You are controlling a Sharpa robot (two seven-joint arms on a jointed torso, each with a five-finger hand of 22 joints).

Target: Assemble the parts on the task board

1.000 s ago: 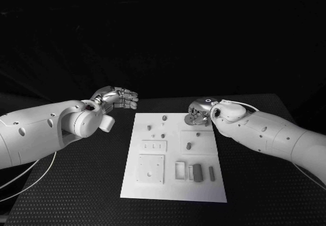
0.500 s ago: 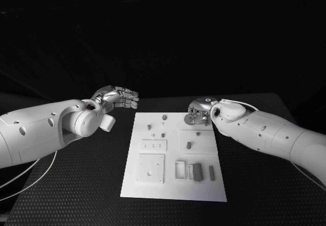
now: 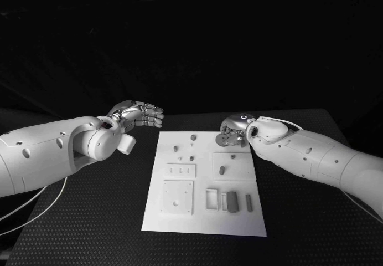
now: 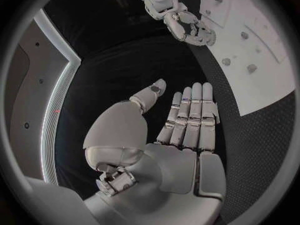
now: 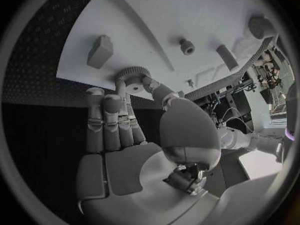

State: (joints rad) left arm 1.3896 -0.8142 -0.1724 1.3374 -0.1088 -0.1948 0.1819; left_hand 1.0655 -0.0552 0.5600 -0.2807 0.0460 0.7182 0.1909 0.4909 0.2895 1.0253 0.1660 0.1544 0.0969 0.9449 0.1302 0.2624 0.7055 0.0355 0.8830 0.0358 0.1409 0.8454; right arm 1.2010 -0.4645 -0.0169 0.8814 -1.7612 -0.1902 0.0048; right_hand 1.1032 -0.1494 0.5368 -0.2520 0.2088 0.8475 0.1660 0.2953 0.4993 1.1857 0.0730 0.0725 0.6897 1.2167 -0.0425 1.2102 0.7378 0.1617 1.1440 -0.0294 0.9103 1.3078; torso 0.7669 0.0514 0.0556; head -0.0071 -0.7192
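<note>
From my station, head view: the task board point(image 3: 206, 185) lies flat in the middle of the black table point(image 3: 96, 221), long side running away from the robot.

Right hand point(image 3: 232, 133) sits over the far right corner of the board. In the right wrist view the right hand point(image 5: 125, 120) pinches a small gear point(image 5: 131, 76) between the thumb and a fingertip; the toothed rim shows just above the fingertips point(image 5: 95, 92). The gear hangs close over the board's white surface point(image 5: 187, 15); I cannot tell whether it touches.

Left hand point(image 3: 140, 115) hovers off the board, beyond its far left corner and apart from it. The left wrist view shows this hand point(image 4: 181, 130) with fingers straight and side by side, thumb spread away, nothing in the palm. The right hand point(image 4: 184, 25) appears there too, at the board's edge.

Parts on the board, head view: a small peg point(image 3: 193, 137) near the far edge, a block point(image 3: 222, 170) on the square recess at mid right, a dark rectangular piece point(image 3: 232, 202) beside a frame-shaped pocket near the right front, and a slim bar point(image 3: 248, 203) just right of that. A square plate with a hole point(image 3: 177, 198) sits at the left front.
</note>
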